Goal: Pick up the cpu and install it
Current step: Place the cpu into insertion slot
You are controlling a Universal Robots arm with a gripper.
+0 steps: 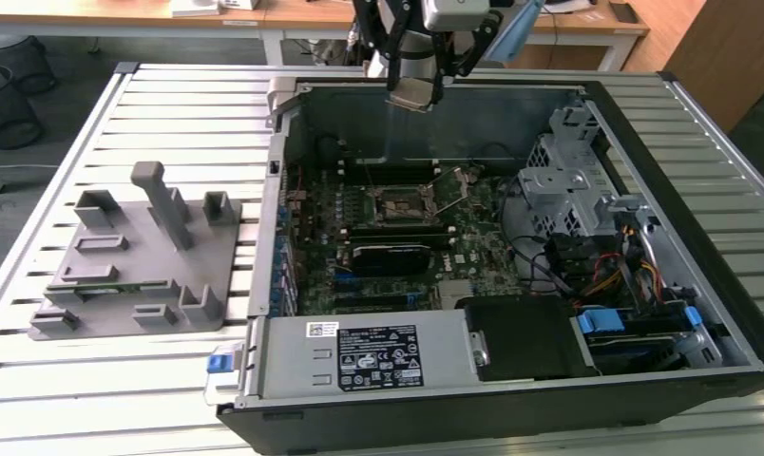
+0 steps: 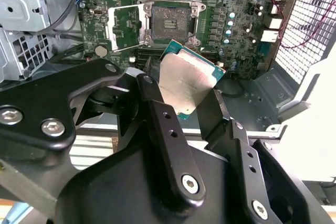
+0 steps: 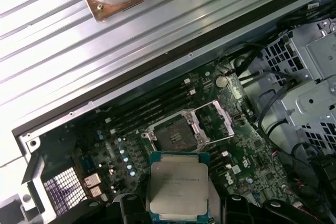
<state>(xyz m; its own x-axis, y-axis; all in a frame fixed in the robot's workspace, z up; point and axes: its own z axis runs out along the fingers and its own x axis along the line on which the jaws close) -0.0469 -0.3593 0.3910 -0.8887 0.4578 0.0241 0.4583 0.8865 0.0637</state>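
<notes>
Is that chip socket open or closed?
Open: the socket shows bare contacts, its metal frame swung aside; the cpu sits between the fingers, not in it.

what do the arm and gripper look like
The gripper is matte black metal, with flat bar fingers drilled with small holes and fastened by silver hex screws. In the exterior view the arm is a silver-grey tube with black cables alongside.

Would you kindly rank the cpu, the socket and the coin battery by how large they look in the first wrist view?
1. cpu: looks largest, but it is held in the gripper nearer the camera, so that lead is unsure.
2. socket.
3. coin battery, clearly smallest.
</notes>
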